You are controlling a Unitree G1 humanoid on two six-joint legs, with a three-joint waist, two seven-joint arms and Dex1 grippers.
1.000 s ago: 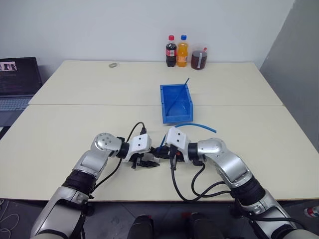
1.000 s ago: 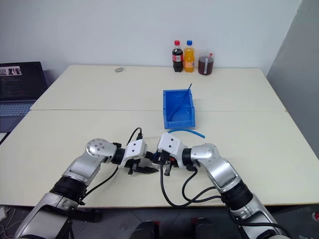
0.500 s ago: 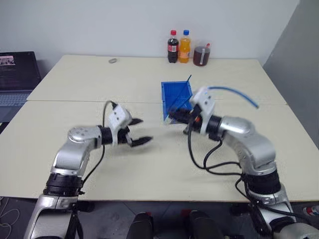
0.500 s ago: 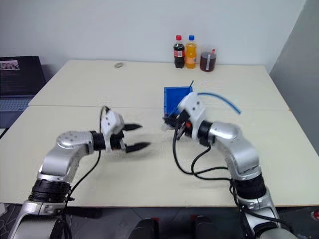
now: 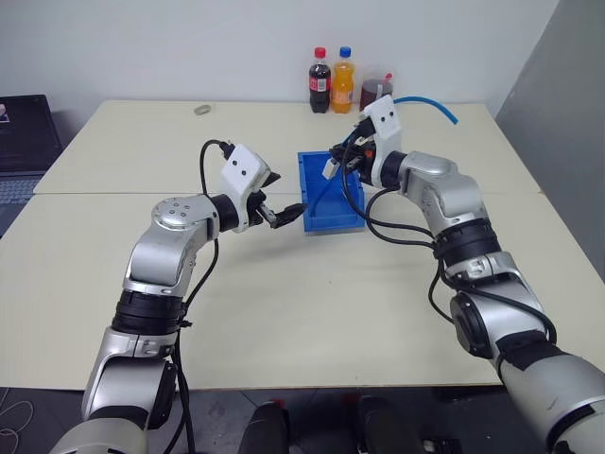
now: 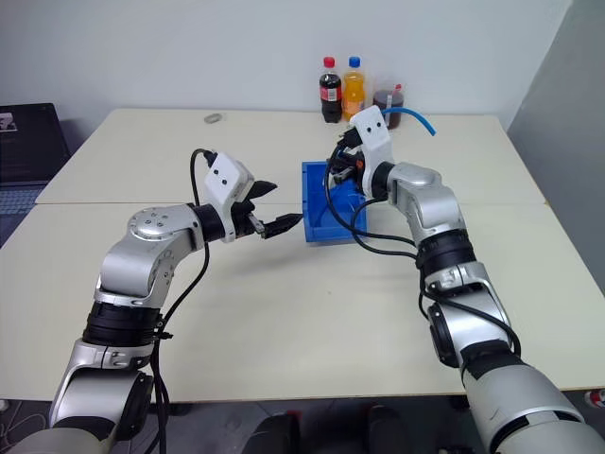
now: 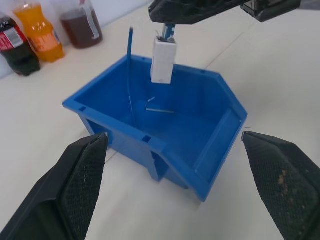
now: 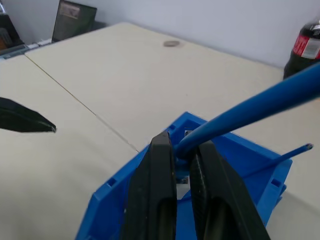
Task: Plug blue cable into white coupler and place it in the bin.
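White coupler (image 7: 163, 61) is hanging upright, long axis vertical, directly above the open bin (image 5: 355, 223), joined to the cable (image 5: 427, 102), which is trailing off toward 2 o'clock. Right gripper (image 8: 181, 165) is pinching the cable just above the coupler; left gripper (image 5: 281, 197), jaws wide apart, is waiting empty at the bin's 9 o'clock side.

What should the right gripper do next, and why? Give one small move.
Probably open the right gripper and let go. It holds the blue cable with the white coupler already plugged on and hanging over the open bin. The left gripper is open and clear, so the pair should fall inside.
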